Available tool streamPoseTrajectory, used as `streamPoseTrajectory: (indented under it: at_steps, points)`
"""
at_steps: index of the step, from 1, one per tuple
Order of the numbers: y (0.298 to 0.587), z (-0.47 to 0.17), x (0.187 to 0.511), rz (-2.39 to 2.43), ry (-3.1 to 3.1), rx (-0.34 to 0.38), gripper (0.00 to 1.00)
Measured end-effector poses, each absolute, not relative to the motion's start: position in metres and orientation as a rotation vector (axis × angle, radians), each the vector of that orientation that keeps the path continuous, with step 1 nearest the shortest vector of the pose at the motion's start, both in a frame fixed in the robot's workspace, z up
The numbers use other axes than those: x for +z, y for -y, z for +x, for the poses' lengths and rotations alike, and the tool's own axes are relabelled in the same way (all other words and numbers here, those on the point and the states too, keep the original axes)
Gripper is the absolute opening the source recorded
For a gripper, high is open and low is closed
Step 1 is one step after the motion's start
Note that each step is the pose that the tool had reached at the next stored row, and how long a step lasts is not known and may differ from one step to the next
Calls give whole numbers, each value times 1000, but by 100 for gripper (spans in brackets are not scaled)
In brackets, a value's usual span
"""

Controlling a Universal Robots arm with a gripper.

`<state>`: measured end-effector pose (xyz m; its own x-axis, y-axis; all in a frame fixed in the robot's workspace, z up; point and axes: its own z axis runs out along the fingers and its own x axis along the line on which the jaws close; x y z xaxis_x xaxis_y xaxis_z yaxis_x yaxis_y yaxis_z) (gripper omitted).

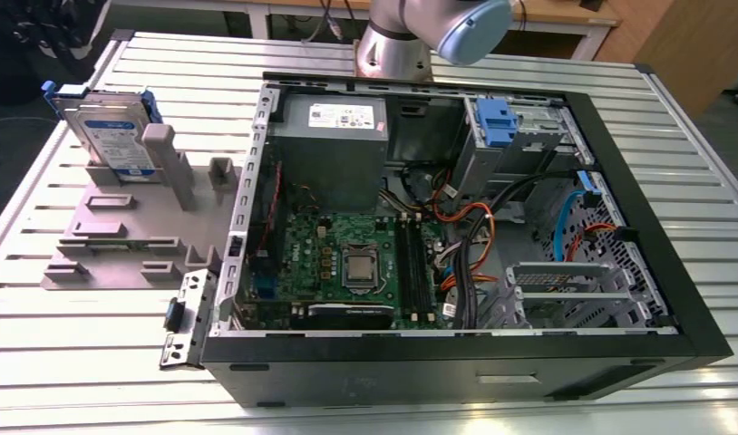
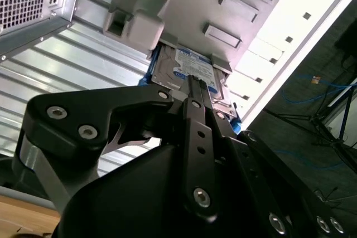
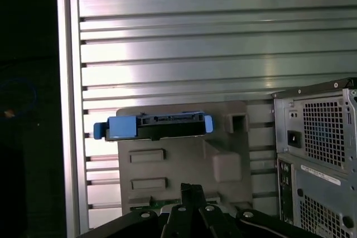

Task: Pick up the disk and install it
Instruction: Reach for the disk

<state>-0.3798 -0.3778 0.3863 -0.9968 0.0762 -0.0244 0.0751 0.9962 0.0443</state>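
One disk (image 1: 109, 127) upright in grey holder (image 1: 103, 245) on bench (image 1: 79, 362); fingers (image 3: 188, 196) pressed together, holding nothing, well apart from disk.

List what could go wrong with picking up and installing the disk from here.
1. The disk stands on edge in the grey holder; an off-centre grasp could tip or jam it.
2. Cables crowd the open case beside the drive cage; the disk could snag them.
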Motion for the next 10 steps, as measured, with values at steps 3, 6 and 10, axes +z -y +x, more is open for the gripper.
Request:
streamPoseTrajectory:
  at_steps: [3, 6, 10]
  points:
    - [371, -388, 385, 118, -3113, 68, 11]
    - [362, -397, 383, 118, -3113, 66, 11]
    - [352, -409, 378, 118, -3115, 63, 11]
